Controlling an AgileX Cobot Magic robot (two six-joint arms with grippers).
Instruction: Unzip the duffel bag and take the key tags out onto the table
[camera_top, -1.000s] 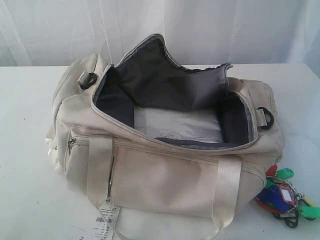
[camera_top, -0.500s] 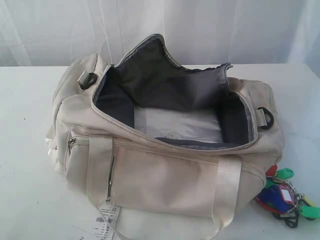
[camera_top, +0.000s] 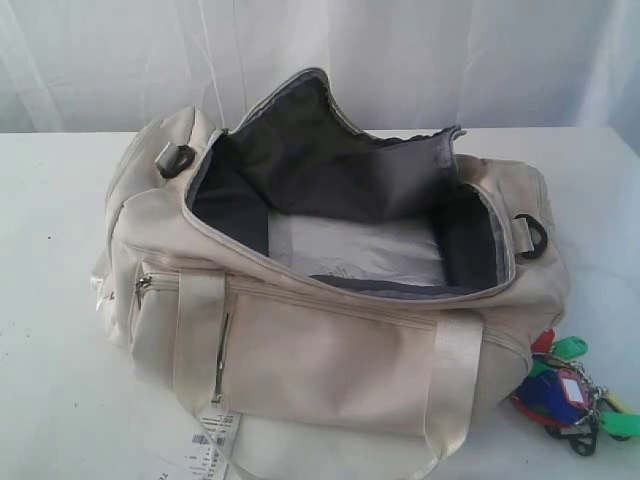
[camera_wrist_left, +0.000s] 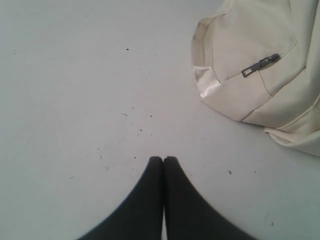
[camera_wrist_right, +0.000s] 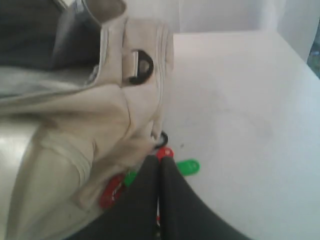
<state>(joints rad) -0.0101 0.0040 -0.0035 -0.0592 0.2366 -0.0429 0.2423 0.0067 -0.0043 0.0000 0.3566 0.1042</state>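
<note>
The cream duffel bag (camera_top: 330, 340) lies unzipped on the white table (camera_top: 50, 300), its top flap standing up and the dark grey lining showing. The key tags (camera_top: 570, 390), in green, blue and red, lie on the table against the bag's right end. Neither gripper shows in the exterior view. My right gripper (camera_wrist_right: 160, 162) is shut, fingers together with nothing between them, above the key tags (camera_wrist_right: 187, 166) beside the bag (camera_wrist_right: 100, 115). My left gripper (camera_wrist_left: 163, 159) is shut over bare table (camera_wrist_left: 75, 100), apart from the bag's other end (camera_wrist_left: 250, 60).
A white barcode hangtag (camera_top: 215, 445) lies at the bag's front left. Black D-rings (camera_top: 533, 237) sit at each end of the bag. A side-pocket zip pull (camera_wrist_left: 260, 65) faces the left gripper. A white curtain (camera_top: 450, 60) hangs behind the table.
</note>
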